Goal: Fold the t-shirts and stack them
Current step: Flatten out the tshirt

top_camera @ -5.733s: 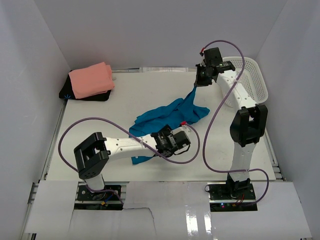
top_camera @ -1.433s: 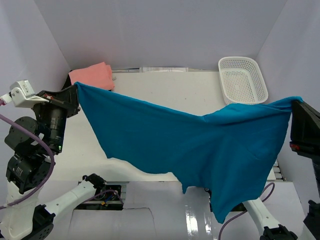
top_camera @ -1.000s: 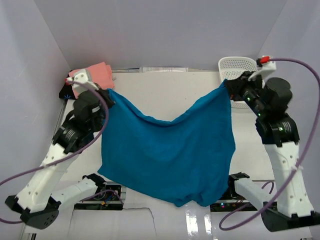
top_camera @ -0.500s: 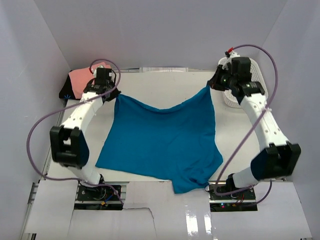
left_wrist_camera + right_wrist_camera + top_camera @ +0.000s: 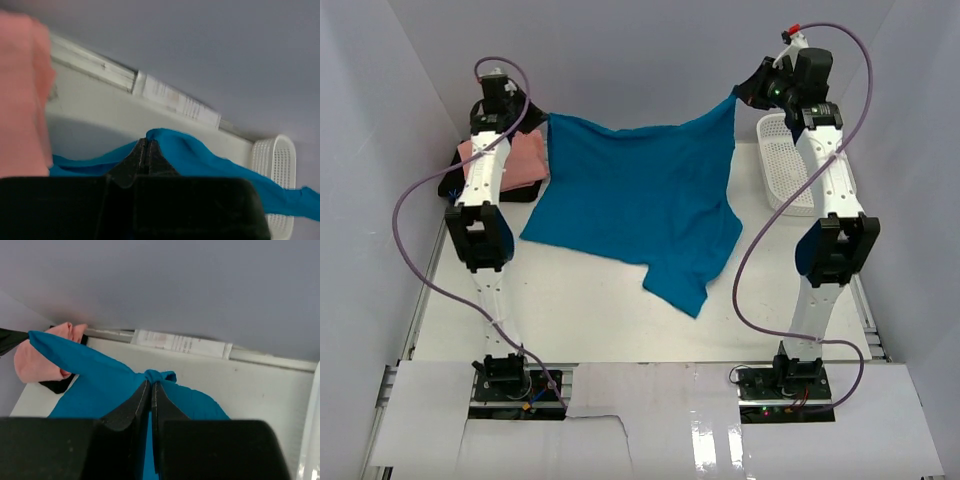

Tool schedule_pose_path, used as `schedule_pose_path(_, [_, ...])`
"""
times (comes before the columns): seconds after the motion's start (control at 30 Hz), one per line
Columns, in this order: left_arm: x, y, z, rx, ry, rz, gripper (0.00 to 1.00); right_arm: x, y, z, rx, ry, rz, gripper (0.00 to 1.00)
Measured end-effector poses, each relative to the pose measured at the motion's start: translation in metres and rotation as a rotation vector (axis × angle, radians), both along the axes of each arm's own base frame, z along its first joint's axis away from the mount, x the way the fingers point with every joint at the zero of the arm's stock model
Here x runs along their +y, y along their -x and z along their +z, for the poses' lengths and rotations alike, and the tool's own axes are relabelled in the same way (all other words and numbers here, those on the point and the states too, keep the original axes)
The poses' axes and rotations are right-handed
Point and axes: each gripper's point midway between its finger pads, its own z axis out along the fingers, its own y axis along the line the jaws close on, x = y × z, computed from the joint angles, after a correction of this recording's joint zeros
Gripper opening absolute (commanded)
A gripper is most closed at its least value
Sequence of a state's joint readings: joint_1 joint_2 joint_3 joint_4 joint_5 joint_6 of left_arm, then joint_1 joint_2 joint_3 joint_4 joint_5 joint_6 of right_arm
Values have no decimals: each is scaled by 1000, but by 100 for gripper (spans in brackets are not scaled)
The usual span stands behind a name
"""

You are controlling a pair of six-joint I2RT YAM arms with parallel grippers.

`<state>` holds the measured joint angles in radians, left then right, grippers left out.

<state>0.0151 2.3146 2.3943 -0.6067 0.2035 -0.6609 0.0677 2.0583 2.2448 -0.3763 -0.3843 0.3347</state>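
Pale grey walls close in a white tabletop [image 5: 570, 320], with a printed white label strip [image 5: 182, 344] lying along its far edge. Both arms reach up and back toward the rear wall, and between them hangs the teal-blue t-shirt [image 5: 640, 190], spread wide. The left pincer [image 5: 542, 117] is clamped on its upper left corner, and the left wrist view shows the two fingers pressed together with a small fold of teal cloth pinched at their tips. The right pincer [image 5: 738, 96] is closed on the upper right corner in the same way, a little knot of cloth bunched just above its fingertips in the right wrist view. The top edge of the shirt sags slightly between the two grips. The cloth slopes forward and down from there, its lower part reaching the tabletop, with one narrower flap pointing toward the near edge on the right. The salmon-pink t-shirt [image 5: 528, 158] lies folded in the far left corner on a dark pad [image 5: 520, 193], just beside the teal shirt's left edge and partly behind the left arm. The white mesh basket [image 5: 767, 160] stands at the far right of the tabletop, just right of the hanging shirt. The right arm crosses above it and hides much of its inside; the part that shows is white mesh. Purple cables [image 5: 420, 200] loop beside both arms.
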Motion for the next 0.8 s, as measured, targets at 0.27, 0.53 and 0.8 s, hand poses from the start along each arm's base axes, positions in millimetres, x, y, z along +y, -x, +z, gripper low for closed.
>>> schedule_pose_path(0.27, [76, 43, 74, -213, 77, 126, 0, -19, 34, 146, -418, -76, 27, 8])
schedule_pose_path(0.53, [55, 82, 225, -641, 149, -6, 0, -70, 118, 216, -693, -130, -7, 8])
schedule_pose_path(0.8, [46, 112, 76, -368, 221, 3, 0, -52, 142, 79, -430, -161, 47, 8])
